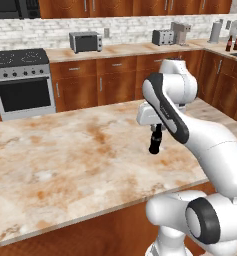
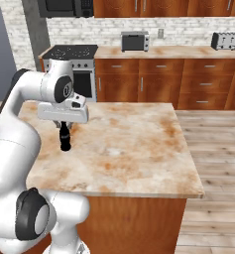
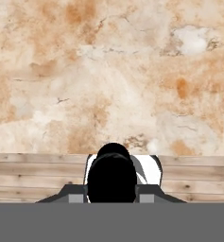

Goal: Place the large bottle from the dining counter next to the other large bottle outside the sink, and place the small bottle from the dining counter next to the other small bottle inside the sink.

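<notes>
A: What is the robot doing right now?

B: The tool (image 1: 155,136) is clamped on the small bottle from the dining counter (image 1: 154,145), gripping it by the neck; the bottle hangs well above the tabletop (image 1: 65,160).

A: So which step is this?

B: I think it is the carry to the sink; the pick-up of the little bottle is done.

A: What does that carry need?

B: A long trip to the far right corner, where two tall brown bottles (image 1: 233,43) stand on the far counter; the base probably has to drive there; the grip must stay tight, since the bottle looks smooth and slippery.

A: What do things look like?

B: The bottle is tiny, all black, round and shiny, with a thin neck; the tabletop is flat beige marble with rusty streaks, on a red-brown wooden base.
</notes>
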